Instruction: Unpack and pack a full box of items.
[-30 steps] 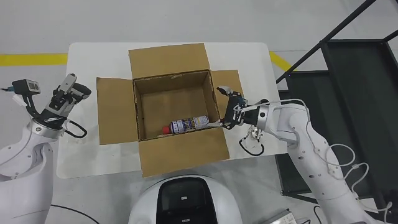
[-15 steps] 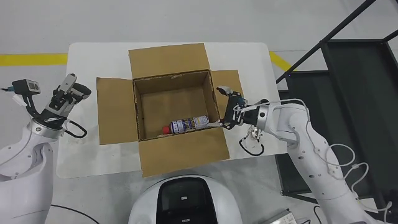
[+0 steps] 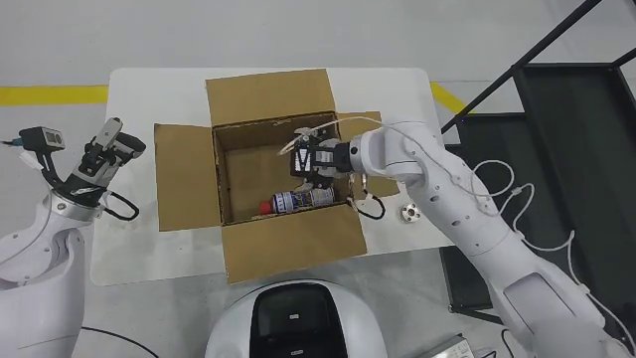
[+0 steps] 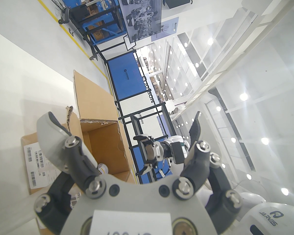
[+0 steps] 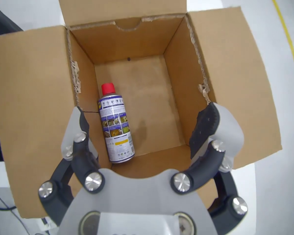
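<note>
An open cardboard box (image 3: pixel 268 94) stands in the middle of the white table (image 3: pixel 149 99), all its flaps folded out. A blue and white spray can (image 3: pixel 301 200) with a red cap lies on the box floor against the near wall; it is the can (image 5: pixel 115 125) below my right gripper (image 5: pixel 143 116). My right gripper (image 3: pixel 298 167) hangs open over the box's inside, above the can and apart from it. My left gripper (image 3: pixel 117 144) is held open and empty past the box's left flap, near the table's left edge. The left gripper (image 4: pixel 122 123) points up, with the box (image 4: pixel 98 128) beyond it.
A small round metal part (image 3: pixel 407 215) lies on the table to the right of the box. A black metal stair frame (image 3: pixel 556 109) stands past the table's right edge. Paper labels (image 4: pixel 39 157) are stuck on the box's outer side wall.
My right arm has swung from beside the box's right flap to over the box's inside, its gripper now pointing down at the can. The left arm has kept still.
</note>
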